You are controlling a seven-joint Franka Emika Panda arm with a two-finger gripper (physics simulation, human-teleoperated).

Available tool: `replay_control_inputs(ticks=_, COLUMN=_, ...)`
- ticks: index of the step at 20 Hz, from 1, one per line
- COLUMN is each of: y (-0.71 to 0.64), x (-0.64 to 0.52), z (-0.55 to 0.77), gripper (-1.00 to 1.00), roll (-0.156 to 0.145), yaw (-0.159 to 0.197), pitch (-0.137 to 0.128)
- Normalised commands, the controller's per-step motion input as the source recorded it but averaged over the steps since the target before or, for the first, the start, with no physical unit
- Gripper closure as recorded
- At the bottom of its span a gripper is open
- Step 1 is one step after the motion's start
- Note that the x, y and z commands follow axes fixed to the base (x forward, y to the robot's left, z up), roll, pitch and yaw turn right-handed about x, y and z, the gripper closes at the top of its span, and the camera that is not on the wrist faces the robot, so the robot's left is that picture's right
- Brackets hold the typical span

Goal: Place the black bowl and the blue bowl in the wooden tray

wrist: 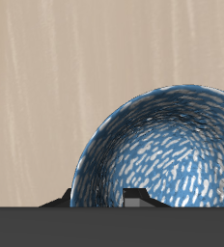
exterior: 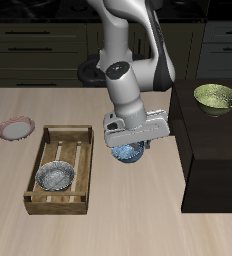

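starting at the far side of the table in the exterior view, you have a small pink plate (exterior: 15, 128) lying flat near the edge, well apart from everything else. next comes the wooden tray (exterior: 38, 180), its long side running toward the table's front edge. the black bowl (exterior: 56, 177) sits upright inside it, in the half nearer the front edge; the half farther back shows only bare slats.

moving on, your gripper (exterior: 128, 150) hangs just past the tray's side wall, over bare tabletop. the blue bowl (exterior: 126, 154) shows right under the gripper body, outside the tray and just beside it. from this view you cannot tell whether the bowl rests on the table or is lifted off it.

the wrist view fills with the blue bowl (wrist: 167, 159), its pale mottled inside facing the camera and the wood-grain tabletop (wrist: 46, 96) behind it. one dark fingertip (wrist: 133, 197) shows at the bowl's rim, inside the bowl, so you look to be pinching the rim, with the second finger showing just outside it.

past the gripper, a dark raised block (exterior: 213, 160) stands on the table, and a yellow-green bowl (exterior: 216, 97) sits upright on top of it.
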Motion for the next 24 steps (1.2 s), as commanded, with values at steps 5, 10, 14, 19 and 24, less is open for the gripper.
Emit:
replay_control_inputs(ticks=5, y=-0.05, x=-0.05, z=0.15, gripper=1.00, roll=0.016, yaw=-0.007, pitch=-0.029)
replay_control_inputs(ticks=10, y=-0.06, x=-0.01, z=0.24, gripper=1.00, roll=-0.009, yaw=0.026, pitch=-0.047)
replay_control_inputs(ticks=14, y=-0.13, x=-0.06, z=0.41, gripper=1.00, roll=-0.035, yaw=0.049, pitch=-0.085)
replay_control_inputs(ticks=19, y=-0.11, x=-0.03, z=0.29, gripper=1.00, roll=-0.024, yaw=0.019, pitch=-0.050)
replay_control_inputs(ticks=24, y=-0.16, x=-0.04, z=0.29, gripper=1.00, roll=-0.029, yaw=0.010, pitch=-0.033)
